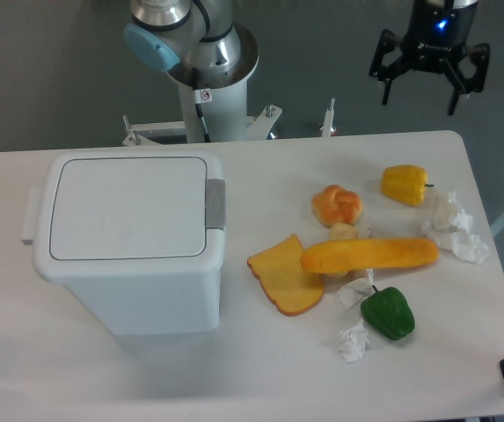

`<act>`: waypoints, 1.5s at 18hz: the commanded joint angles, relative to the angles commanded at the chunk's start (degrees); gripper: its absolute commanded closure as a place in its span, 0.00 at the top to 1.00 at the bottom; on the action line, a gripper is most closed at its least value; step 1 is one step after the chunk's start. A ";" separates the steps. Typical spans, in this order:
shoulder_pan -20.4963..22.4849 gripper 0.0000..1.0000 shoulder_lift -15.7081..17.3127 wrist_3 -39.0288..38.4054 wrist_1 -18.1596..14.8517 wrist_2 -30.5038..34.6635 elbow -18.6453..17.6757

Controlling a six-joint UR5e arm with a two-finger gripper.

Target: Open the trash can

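Observation:
The trash can [128, 237] is a large white bin standing on the left half of the table, its flat lid [127, 207] down and closed. A grey push-button tab [215, 204] sits on the lid's right edge. My gripper [420, 93] hangs high at the upper right, above the table's far edge and far from the can. Its black fingers [386, 86] are spread apart and hold nothing.
To the right of the can lie a slice of toast [284, 277], a long orange baguette [370, 255], a bread roll [337, 205], a yellow pepper [405, 184], a green pepper [389, 313] and crumpled paper wads [454, 229]. The arm's base [208, 70] stands behind the table.

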 joint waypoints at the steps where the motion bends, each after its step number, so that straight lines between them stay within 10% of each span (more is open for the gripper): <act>1: -0.09 1.00 0.00 0.00 0.00 0.09 0.00; 27: -0.09 1.00 -0.09 -11.14 3.85 -7.72 -0.09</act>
